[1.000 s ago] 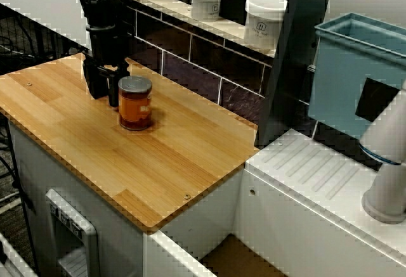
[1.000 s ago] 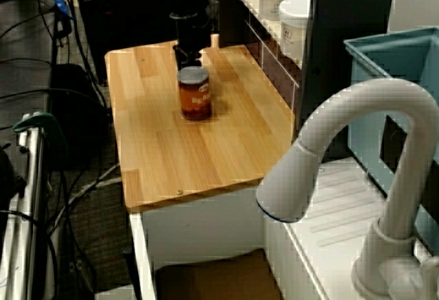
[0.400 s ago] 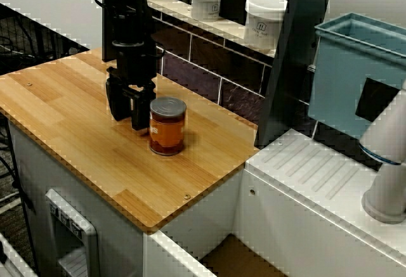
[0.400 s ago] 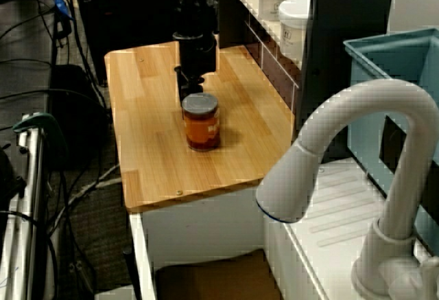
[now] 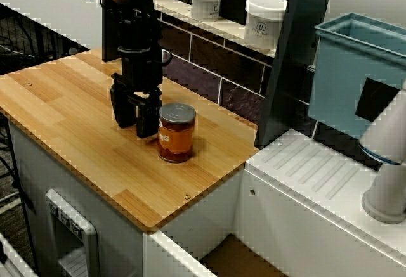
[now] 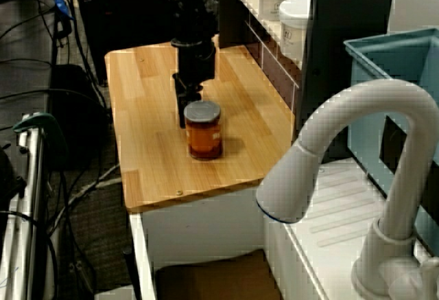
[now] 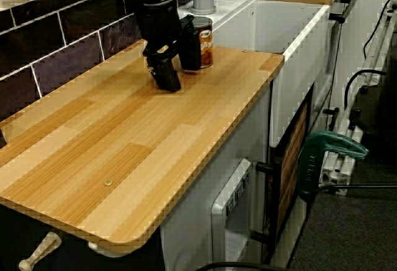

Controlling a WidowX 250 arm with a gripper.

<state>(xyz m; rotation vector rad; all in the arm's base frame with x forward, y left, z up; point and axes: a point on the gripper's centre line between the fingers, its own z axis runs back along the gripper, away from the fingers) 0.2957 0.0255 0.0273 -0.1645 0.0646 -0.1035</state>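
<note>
An amber jar with a grey metal lid [image 5: 176, 134] stands upright on the wooden counter [image 5: 76, 137], near its right end. My gripper [image 5: 136, 117] hangs just left of the jar, fingertips down at the counter surface. Its black fingers [image 5: 149, 113] are spread apart with nothing between them, and the nearer one sits against or very close to the jar's side. In the view from the sink end the jar [image 6: 203, 132] is in front of the gripper [image 6: 185, 95]. In the low view along the counter, the gripper [image 7: 178, 66] partly hides the jar [image 7: 205, 38].
White lidded tubs [image 5: 265, 20] stand on the tiled ledge behind the counter. A blue bin [image 5: 355, 68] and a white faucet [image 6: 357, 149] are to the right, above a ridged drainboard [image 5: 317, 175]. The counter's right edge lies a short way past the jar.
The gripper and the jar have both travelled right along the counter toward the sink end. The jar stays upright, always on the gripper's right side.
</note>
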